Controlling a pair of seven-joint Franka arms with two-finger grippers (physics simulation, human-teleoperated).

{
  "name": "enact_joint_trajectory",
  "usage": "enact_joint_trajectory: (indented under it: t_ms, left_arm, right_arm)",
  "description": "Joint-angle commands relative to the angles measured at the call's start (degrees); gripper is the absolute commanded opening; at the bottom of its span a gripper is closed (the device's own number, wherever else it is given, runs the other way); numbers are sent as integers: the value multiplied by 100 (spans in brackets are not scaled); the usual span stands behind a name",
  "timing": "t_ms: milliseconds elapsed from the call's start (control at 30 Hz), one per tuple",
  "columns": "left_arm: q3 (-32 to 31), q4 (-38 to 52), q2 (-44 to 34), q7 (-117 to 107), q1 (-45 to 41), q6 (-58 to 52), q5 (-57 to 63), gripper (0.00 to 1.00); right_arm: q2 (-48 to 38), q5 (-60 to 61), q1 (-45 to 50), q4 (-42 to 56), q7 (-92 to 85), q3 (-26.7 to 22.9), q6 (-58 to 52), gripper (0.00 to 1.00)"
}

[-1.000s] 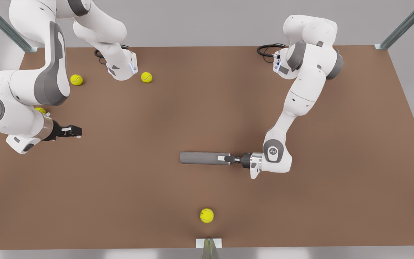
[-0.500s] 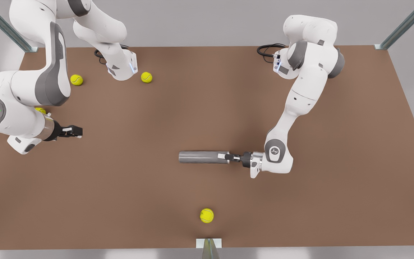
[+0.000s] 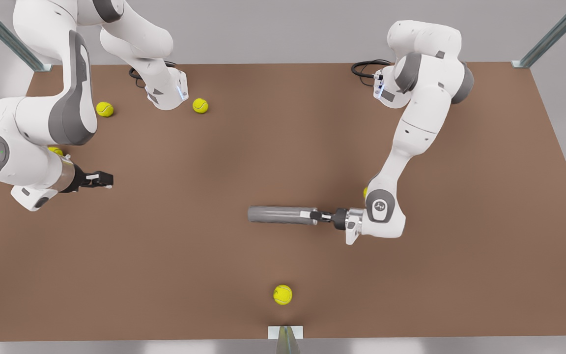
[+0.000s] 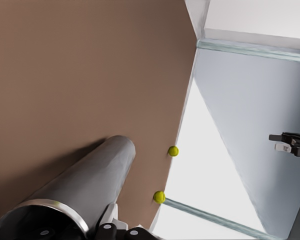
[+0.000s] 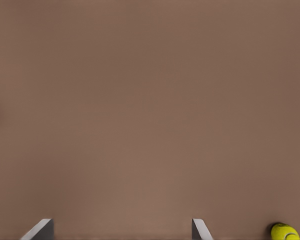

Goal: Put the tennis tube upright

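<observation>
The tennis tube (image 3: 278,215) is a slim grey cylinder lying level near the table's middle, its long axis running across the front view. My left gripper (image 3: 314,215), on the arm at the front view's right, is shut on the tube's right end. The left wrist view looks along the tube (image 4: 85,185) from its silvery rim, with the left gripper (image 4: 116,232) at that rim. My right gripper (image 3: 102,180) hovers open at the front view's left, far from the tube. Its two fingertips (image 5: 38,231) stand wide apart over bare table.
Yellow tennis balls lie on the brown table (image 3: 214,162): one (image 3: 282,294) at the near edge, two (image 3: 104,109) (image 3: 200,105) by the far arm base, one (image 3: 55,150) under the right arm, also near its fingers (image 5: 285,232).
The left gripper and the tube have shifted slightly toward the front view's right. The right arm has hardly moved.
</observation>
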Motion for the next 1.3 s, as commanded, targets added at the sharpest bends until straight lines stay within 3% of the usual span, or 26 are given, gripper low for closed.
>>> enact_joint_trajectory:
  t_ms: [0,633,833,1267]
  left_arm:
    - [10,0,-18,-2,0,0,177,21]
    - [239,-97,-1257,-1970,184,-8,2426,21]
    - [239,-79,-1837,-3526,281,-8,3886,21]
    - [353,-70,-2435,-4264,448,-35,6091,21]
  right_arm:
    - [0,0,0,0,0,0,0,100]
    - [0,0,0,0,9,0,0,100]
    - [0,0,9,0,9,0,0,100]
    - [8,9,0,9,9,0,0,100]
